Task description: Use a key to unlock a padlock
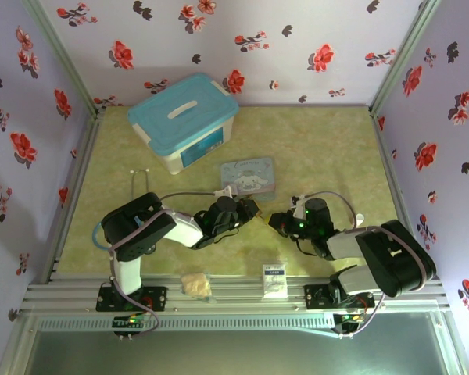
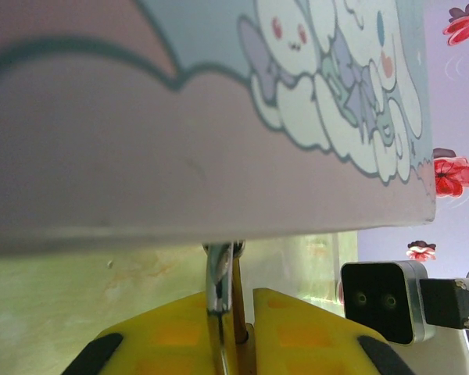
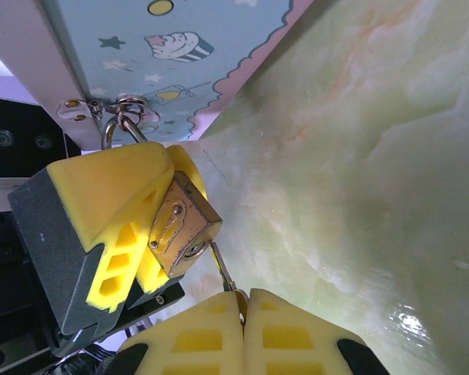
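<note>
A small brass padlock (image 3: 178,225) is clamped between the yellow fingers (image 3: 109,195) of my left gripper (image 1: 248,211). Its silvery shackle (image 2: 218,283) hooks through a metal ring (image 3: 128,102) on the edge of the pale blue cartoon tin (image 1: 248,176). In the left wrist view, my left gripper (image 2: 246,303) is shut on the padlock just under the tin. My right gripper (image 3: 244,301) is shut on a thin key (image 3: 225,272). The key's blade points up at the lock's bottom face, and its tip sits right beside the keyhole (image 3: 192,250). The two grippers nearly meet mid-table, the right gripper (image 1: 280,221) on the right.
A white storage box with a teal lid (image 1: 184,117) stands at the back left. A small white carton (image 1: 275,280) and a beige lump (image 1: 195,284) lie near the front rail. Thin tubing (image 1: 138,184) lies left of the tin. Floral walls enclose the table.
</note>
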Controlling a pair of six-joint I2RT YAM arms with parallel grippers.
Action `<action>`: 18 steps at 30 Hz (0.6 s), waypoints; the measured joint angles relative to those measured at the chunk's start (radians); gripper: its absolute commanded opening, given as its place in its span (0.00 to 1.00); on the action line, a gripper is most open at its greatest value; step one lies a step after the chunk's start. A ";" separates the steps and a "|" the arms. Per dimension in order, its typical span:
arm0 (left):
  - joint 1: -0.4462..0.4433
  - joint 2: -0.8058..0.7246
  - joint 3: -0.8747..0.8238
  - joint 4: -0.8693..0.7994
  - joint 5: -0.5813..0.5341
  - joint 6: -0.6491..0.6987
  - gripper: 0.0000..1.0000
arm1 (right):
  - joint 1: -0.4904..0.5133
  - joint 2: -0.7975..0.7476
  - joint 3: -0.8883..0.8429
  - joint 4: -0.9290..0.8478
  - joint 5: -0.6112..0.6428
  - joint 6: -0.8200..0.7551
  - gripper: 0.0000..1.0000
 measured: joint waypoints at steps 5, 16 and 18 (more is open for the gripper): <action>0.001 -0.004 0.000 -0.005 0.000 0.000 0.00 | -0.011 0.006 -0.017 0.046 -0.001 0.007 0.00; 0.004 -0.003 0.000 -0.004 -0.004 -0.008 0.00 | -0.013 0.065 -0.022 0.141 -0.008 0.046 0.00; 0.004 -0.003 0.000 -0.004 -0.006 -0.008 0.00 | -0.013 0.090 -0.022 0.172 -0.012 0.056 0.00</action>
